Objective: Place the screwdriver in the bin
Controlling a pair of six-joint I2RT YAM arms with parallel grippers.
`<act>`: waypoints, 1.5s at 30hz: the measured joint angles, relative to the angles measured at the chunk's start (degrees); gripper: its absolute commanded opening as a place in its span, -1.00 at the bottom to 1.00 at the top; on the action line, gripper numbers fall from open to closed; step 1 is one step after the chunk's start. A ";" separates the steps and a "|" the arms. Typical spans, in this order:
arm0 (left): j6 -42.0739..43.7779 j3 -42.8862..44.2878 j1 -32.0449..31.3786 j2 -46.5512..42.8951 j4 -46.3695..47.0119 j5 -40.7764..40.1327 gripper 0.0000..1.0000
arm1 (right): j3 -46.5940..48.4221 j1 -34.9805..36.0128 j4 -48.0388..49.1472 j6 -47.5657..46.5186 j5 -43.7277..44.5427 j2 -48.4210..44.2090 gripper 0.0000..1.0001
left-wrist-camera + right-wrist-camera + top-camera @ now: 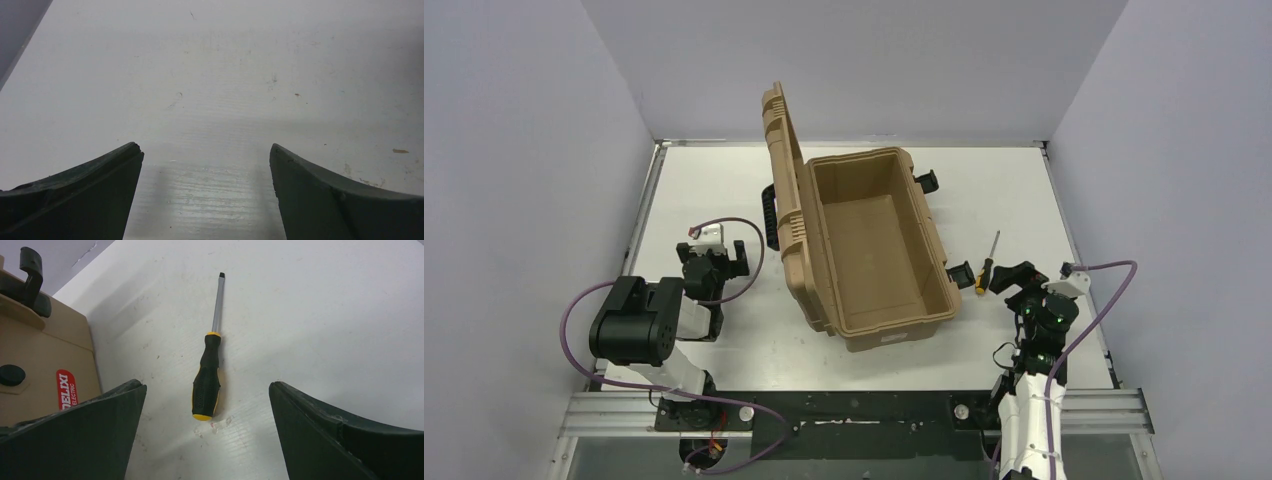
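Note:
The screwdriver [989, 262], black-and-yellow handle and thin silver shaft, lies on the white table right of the bin; in the right wrist view [207, 377] it lies just ahead of my open fingers, handle end nearest. The bin [869, 240] is a tan case with its ribbed lid standing open at its left side; its inside looks bare. My right gripper [1016, 280] is open and empty, just right of and behind the handle; it also shows in the right wrist view [206, 440]. My left gripper [716, 262] is open and empty over bare table left of the bin, also in its wrist view [206, 200].
The bin's wall with a red label [66, 389] and a black latch [31, 280] lie left of the screwdriver. Black latches [960, 275] stick out from the bin's right side. Grey walls enclose the table on three sides.

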 measured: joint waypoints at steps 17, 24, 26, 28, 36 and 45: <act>0.00 0.00 0.02 0.00 0.00 0.00 0.94 | 31.39 0.17 -11.19 -11.02 -5.81 17.44 1.00; 0.00 0.00 0.02 0.00 0.00 -0.02 0.94 | 40.72 8.96 -21.59 -16.59 5.46 35.04 1.00; 0.00 0.00 0.02 0.00 0.00 0.00 0.94 | 41.81 11.45 -23.30 -17.46 7.69 40.61 1.00; 0.00 0.00 0.02 0.00 0.00 0.00 0.94 | 41.97 13.27 -24.33 -18.08 9.68 45.94 1.00; 0.00 0.00 0.00 -0.02 0.00 -0.02 0.94 | 41.62 16.85 -24.20 -17.94 14.47 59.43 0.71; 0.00 0.00 0.00 0.00 0.00 0.00 0.94 | 41.42 17.73 -21.31 -17.18 16.57 64.63 -1.00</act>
